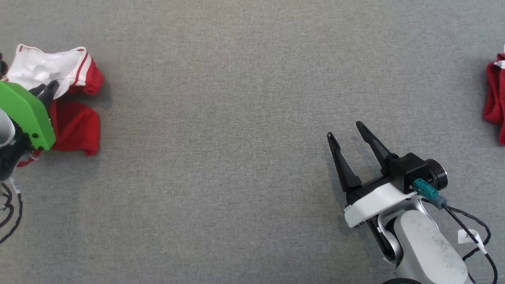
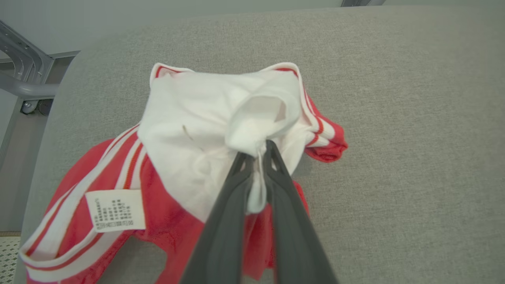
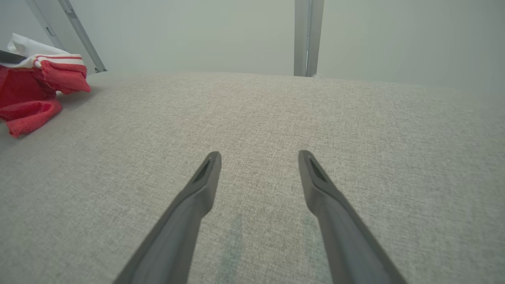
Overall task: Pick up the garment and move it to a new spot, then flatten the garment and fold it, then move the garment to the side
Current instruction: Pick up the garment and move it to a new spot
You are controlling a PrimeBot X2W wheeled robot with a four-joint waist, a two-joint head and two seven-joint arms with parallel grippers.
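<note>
- The grey woven surface (image 1: 236,118) stretches across the head view, bare through the middle.
- The right arm (image 1: 426,248) comes in from the lower right, its wrist turned so the two dark fingers (image 1: 341,161) point up and slightly left. The right jaws stand wide apart with nothing between them, just above the cloth of the surface.
- The left arm, under a green cover (image 1: 25,114), reaches in at the far left edge. The left jaws are nearly together, pinching a fold of white fabric at the top of the garment (image 2: 189,118).
- The garment lies crumpled at the far left of the surface, red with a white inner side and red-and-white striped trim.
- A second red cloth (image 1: 495,94) pokes in at the right edge, well apart from both arms.
- A white care label (image 2: 115,210) is sewn near the striped hem, its print too small to read.
- A small white tag (image 1: 469,236) hangs on the right arm's cable, its writing illegible.
</note>
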